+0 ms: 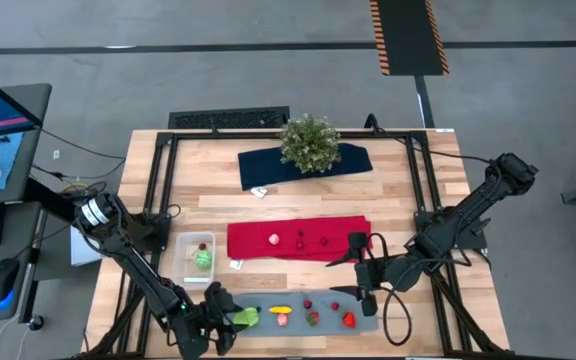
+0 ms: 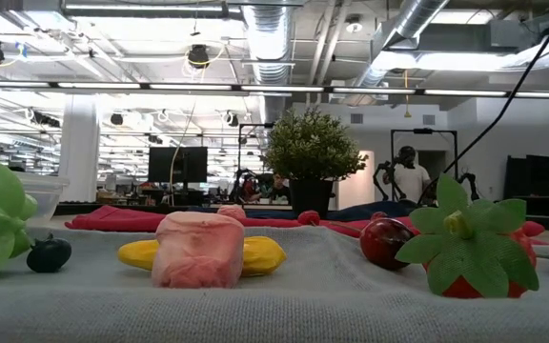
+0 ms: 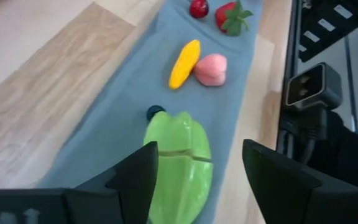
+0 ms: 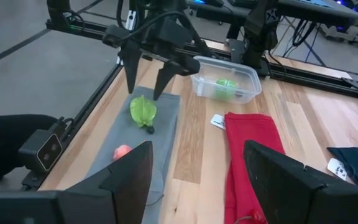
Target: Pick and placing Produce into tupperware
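A wooden table (image 1: 218,205) stood in an open workshop, with a grey mat (image 1: 318,322) along its near edge, a red cloth (image 1: 298,240) at the middle and a potted plant (image 1: 309,143) on a dark cloth toward twelve o'clock. The clear container (image 1: 196,256) sat at about nine o'clock from the red cloth and already held one green piece (image 1: 202,259).

The left gripper (image 3: 197,171) hung over the mat's left end with its fingers spread wide, one on either side of a green leafy toy (image 3: 178,163). In the right wrist view those fingers pointed down just above that toy and looked clear of it. A small dark berry (image 3: 155,112) lay touching the toy's far end, and a yellow piece (image 3: 184,63) and a pink piece (image 3: 210,69) lay beyond.

The right gripper (image 1: 362,288) waited at the mat's right end, at roughly three o'clock from the other arm, its fingers wide and holding nothing.

The step in hand looked like the pick of the green toy. Next it would need to lower, close across the toy's width without catching the berry, lift, and carry toward eleven o'clock to the container.
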{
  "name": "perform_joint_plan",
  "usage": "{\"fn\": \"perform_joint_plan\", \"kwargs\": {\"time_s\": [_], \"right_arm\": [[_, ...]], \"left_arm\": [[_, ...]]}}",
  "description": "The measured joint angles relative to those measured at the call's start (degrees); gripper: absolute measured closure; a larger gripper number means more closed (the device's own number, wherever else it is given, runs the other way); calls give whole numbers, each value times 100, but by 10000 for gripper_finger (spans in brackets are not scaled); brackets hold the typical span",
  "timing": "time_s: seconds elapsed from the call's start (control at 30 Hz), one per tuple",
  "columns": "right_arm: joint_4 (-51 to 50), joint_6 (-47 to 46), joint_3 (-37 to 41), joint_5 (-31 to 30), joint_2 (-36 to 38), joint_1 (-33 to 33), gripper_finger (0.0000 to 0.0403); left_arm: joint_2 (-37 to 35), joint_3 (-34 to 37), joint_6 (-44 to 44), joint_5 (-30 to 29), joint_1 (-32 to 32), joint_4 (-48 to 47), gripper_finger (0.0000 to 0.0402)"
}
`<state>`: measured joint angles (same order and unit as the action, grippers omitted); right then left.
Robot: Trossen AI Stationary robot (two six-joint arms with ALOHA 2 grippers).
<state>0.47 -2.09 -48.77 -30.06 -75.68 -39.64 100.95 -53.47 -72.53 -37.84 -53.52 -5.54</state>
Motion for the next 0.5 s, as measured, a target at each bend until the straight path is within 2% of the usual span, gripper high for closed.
{"fn": "perform_joint_plan", "kwargs": {"time_s": [0.2,0.5], "right_arm": [[-2,-4,0,2,-4,-2,128],[0,-6,-2,4,-4,-2,128]], "left_arm": [[48,0,-321,72,4,-321,145],[48,0,-262,210,4,-229,143]]}}
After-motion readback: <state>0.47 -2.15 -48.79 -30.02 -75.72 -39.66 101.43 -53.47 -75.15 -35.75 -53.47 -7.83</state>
